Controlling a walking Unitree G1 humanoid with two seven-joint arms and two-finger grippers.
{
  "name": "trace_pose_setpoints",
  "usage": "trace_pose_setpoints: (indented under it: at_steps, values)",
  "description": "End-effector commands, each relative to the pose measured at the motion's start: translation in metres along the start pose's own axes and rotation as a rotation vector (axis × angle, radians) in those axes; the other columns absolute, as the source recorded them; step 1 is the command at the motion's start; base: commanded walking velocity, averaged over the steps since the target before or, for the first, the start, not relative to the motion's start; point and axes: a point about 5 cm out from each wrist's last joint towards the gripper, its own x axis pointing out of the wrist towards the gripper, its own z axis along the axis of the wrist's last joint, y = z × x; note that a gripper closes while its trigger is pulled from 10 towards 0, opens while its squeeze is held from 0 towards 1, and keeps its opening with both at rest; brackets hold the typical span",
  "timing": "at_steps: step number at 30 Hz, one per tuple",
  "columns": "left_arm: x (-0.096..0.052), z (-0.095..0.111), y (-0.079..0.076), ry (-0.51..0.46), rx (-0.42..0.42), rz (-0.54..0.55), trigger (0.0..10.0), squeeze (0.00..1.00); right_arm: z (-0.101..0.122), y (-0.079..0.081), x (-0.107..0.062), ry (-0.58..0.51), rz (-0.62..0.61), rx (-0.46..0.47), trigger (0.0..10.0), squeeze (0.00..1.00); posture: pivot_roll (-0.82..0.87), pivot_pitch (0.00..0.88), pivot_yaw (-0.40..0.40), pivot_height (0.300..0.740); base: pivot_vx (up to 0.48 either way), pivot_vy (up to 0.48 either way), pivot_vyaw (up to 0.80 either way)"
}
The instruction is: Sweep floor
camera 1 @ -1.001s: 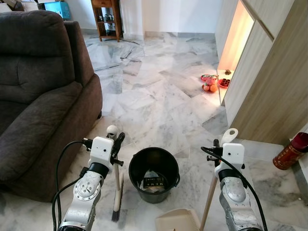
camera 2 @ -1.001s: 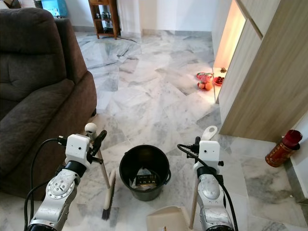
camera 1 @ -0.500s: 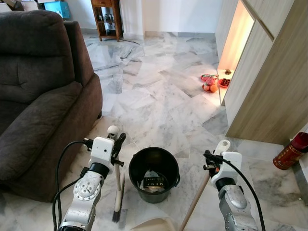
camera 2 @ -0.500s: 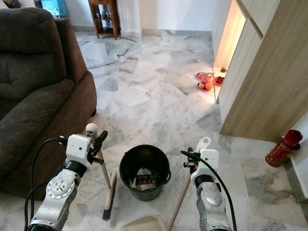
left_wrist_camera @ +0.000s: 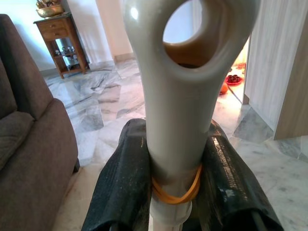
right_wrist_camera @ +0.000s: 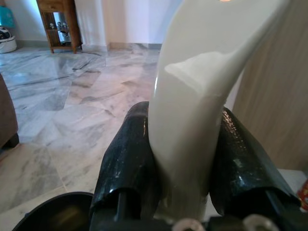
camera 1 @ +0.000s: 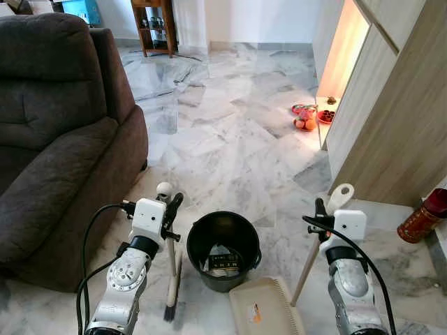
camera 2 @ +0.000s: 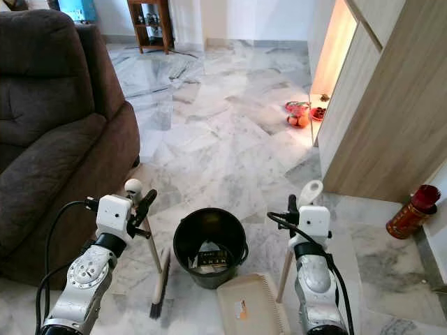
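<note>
My left gripper point(camera 1: 168, 204) is shut on the pale handle of a broom point(camera 1: 170, 259), whose dark bristles point(camera 1: 170, 307) rest on the marble floor left of a black bucket point(camera 1: 223, 246). The bucket holds some rubbish. In the left wrist view both black fingers point(left_wrist_camera: 122, 185) clamp the broom handle point(left_wrist_camera: 178, 101) just under its hanging loop, above an orange rubber band. My right gripper point(camera 1: 323, 211) is shut on the cream handle of a dustpan point(camera 1: 264, 309), which lies flat on the floor in front of the bucket. The right wrist view shows the dustpan handle point(right_wrist_camera: 192, 106) between the fingers point(right_wrist_camera: 125, 168).
A dark brown sofa point(camera 1: 56, 139) fills the left side. A wooden cabinet wall point(camera 1: 391, 118) runs along the right, with a red flask point(camera 1: 423, 216) at its foot and plates of fruit point(camera 1: 307, 118) on the floor further on. A wooden side table point(camera 1: 154, 28) stands far back.
The right gripper swung the dustpan: half a second ago its handle leaned left with the pan low; now the handle stands steeper and the pan lies flat before the bucket. The left arm held still.
</note>
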Motion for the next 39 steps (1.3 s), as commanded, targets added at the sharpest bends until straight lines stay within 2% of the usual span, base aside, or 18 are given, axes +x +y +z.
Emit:
trace_pose_setpoints:
  at_steps: [1, 9, 39]
  values:
    - [0.0012, 0.0072, 0.0020, -0.028, 0.010, 0.006, 10.0, 0.00, 0.0038, 0.0064, 0.0020, -0.030, 0.002, 0.019, 10.0, 0.00, 0.11, 0.067, 0.037, 0.740, 0.000, 0.000, 0.00]
    - [-0.0038, 0.0067, 0.0107, -0.036, 0.006, 0.064, 10.0, 0.00, 0.0000, 0.0077, -0.0002, -0.020, -0.014, 0.026, 10.0, 0.00, 0.11, 0.067, 0.038, 0.740, 0.000, 0.000, 0.00]
    - [-0.0008, 0.0089, 0.0052, -0.046, -0.003, 0.055, 10.0, 0.00, -0.0008, 0.0074, 0.0038, -0.015, -0.013, 0.024, 10.0, 0.00, 0.10, 0.052, 0.032, 0.740, -0.258, 0.000, 0.00]
